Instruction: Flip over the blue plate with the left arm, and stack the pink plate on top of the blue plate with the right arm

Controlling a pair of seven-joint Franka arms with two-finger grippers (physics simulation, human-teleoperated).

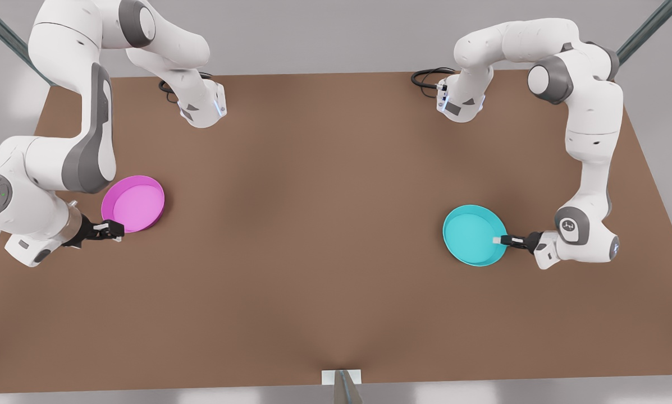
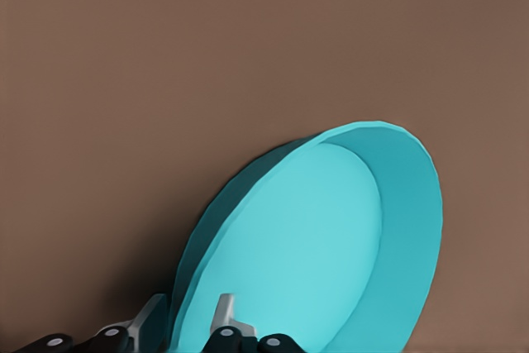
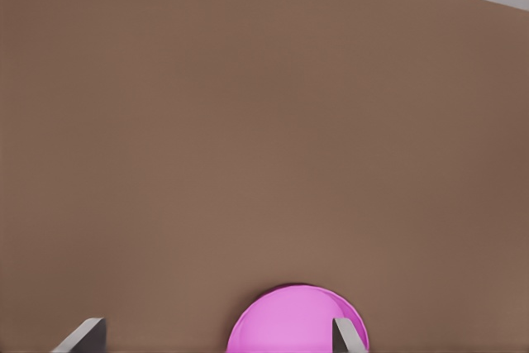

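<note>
L tool (image 1: 501, 239) pinches blue plate (image 1: 473, 234) rim.

Blue plate (image 1: 473, 233) tilted, rim gripped; pink plate (image 1: 135, 203) hollow-up.

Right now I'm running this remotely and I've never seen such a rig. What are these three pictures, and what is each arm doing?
These are simulator renders of two white robot arms at a brown table. The big picture looks down on the whole scene from a camera off the arms. The other two come from cameras on the arms' wrists.

The left wrist view shows the blue plate close up, tilted on edge, with the left gripper clamped across its rim. In the front view that is the left gripper on the front view's right, at the blue plate.

The right wrist view shows the pink plate between spread fingers. In the front view the right gripper is at the near edge of the pink plate, open, not holding it.
</note>
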